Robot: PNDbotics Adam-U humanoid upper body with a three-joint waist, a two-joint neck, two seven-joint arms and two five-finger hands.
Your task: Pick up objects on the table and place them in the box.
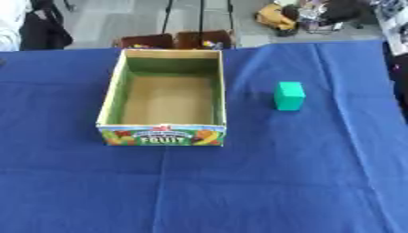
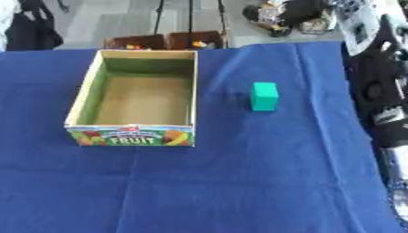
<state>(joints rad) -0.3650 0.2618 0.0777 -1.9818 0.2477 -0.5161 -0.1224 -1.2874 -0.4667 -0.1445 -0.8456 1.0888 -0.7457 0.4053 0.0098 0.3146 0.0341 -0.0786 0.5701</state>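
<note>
An empty fruit box [image 1: 164,135] sits mid-counter [image 1: 279,182], a green block [image 1: 290,95] well apart toward the right edge; right arm visible at the right edge; a clumsy grasp could topple it

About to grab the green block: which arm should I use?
Right, most likely. The green block stands right of the fruit box, and the right arm shows along that edge. The box would obstruct a left reach.

Open cardboard box [image 1: 162,129]: green inner walls, brown floor, fruit print with "FRUIT" on near face; sits upright on blue cloth, nothing visible inside. Green block [image 1: 289,95]: rectangular, standing upright on the cloth, right of box, apart from it
</note>
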